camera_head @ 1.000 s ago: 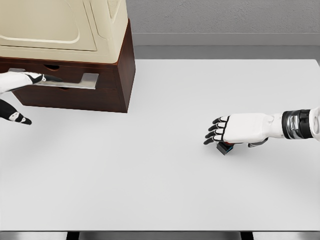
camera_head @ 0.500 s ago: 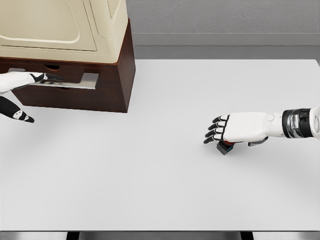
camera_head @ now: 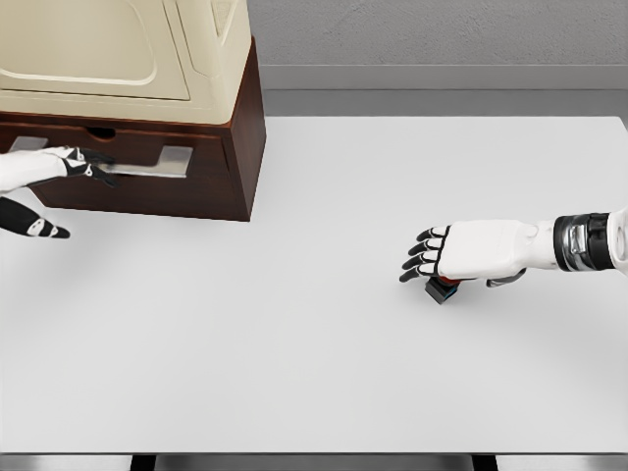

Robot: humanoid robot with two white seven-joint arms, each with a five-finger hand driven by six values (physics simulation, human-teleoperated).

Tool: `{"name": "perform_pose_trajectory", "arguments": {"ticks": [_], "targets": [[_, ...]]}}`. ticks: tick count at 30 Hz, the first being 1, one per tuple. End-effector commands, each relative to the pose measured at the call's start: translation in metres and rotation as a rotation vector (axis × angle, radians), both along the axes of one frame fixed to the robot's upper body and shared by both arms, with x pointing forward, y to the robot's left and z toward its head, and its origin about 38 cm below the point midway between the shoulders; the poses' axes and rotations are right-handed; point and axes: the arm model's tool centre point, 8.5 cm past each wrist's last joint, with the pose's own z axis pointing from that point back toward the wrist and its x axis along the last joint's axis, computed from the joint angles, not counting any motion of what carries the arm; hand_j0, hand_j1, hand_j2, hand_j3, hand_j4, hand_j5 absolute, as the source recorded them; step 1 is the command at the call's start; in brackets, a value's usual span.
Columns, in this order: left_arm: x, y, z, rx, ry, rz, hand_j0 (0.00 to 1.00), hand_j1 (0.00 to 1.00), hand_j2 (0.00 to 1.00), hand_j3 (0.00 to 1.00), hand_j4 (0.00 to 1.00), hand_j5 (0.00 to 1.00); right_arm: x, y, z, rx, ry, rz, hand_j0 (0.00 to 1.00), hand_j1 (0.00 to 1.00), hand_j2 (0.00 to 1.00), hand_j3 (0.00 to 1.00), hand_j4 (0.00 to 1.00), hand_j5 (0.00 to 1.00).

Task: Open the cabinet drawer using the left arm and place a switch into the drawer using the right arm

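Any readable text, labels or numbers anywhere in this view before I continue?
None. The cabinet, its drawer, the cream appliance on top, the table and the switch under the right robot hand carry no legible markings.

1. Wide white rectangular table top (camera_head: pixel 324 373), matte and smooth, filling most of the view.
2. Large cream-coloured appliance (camera_head: pixel 128 49) with rounded moulded panels, standing at upper left, cut off by the top and left picture edges.
3. Grey textured back wall (camera_head: pixel 442 29) behind the table.
4. Pale grey skirting strip (camera_head: pixel 442 77) running along the foot of the wall.
5. Dark grey floor band (camera_head: pixel 442 102) between the strip and the table's far edge.
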Motion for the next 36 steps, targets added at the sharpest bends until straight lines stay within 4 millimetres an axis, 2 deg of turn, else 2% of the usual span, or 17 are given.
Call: {"name": "perform_pose_trajectory", "arguments": {"ticks": [1,16,24,30,32,36], "targets": [[-0.007,-0.004,0.003,-0.013,0.03,-0.039,0.81,0.81,0.81,0.81,0.81,0.81,0.0,0.0,0.001,0.003,0.001,-0.002,1.0,1.0,1.0,1.0,1.0,1.0],[-0.027,0.0,0.025,-0.027,0.037,-0.132,0.82,0.82,0.82,0.82,0.82,0.82,0.0,0.0,0.001,0.004,0.001,-0.001,1.0,1.0,1.0,1.0,1.0,1.0],[-0.031,0.003,0.023,-0.025,0.049,-0.147,0.82,0.82,0.82,0.82,0.82,0.82,0.0,0.001,0.0,0.004,0.002,0.001,1.0,1.0,1.0,1.0,1.0,1.0],[-0.062,0.021,0.049,-0.055,0.047,-0.265,0.84,0.84,0.84,0.84,0.84,0.84,0.0,0.002,0.001,0.006,0.001,0.001,1.0,1.0,1.0,1.0,1.0,1.0],[-0.069,0.028,0.054,-0.041,0.054,-0.268,0.89,0.89,0.89,0.89,0.89,0.89,0.0,0.002,0.001,0.006,0.001,0.001,1.0,1.0,1.0,1.0,1.0,1.0],[-0.079,0.045,0.079,-0.05,0.063,-0.198,1.0,1.0,1.0,1.0,1.0,1.0,0.0,0.002,0.0,0.006,0.002,0.002,1.0,1.0,1.0,1.0,1.0,1.0]]}}
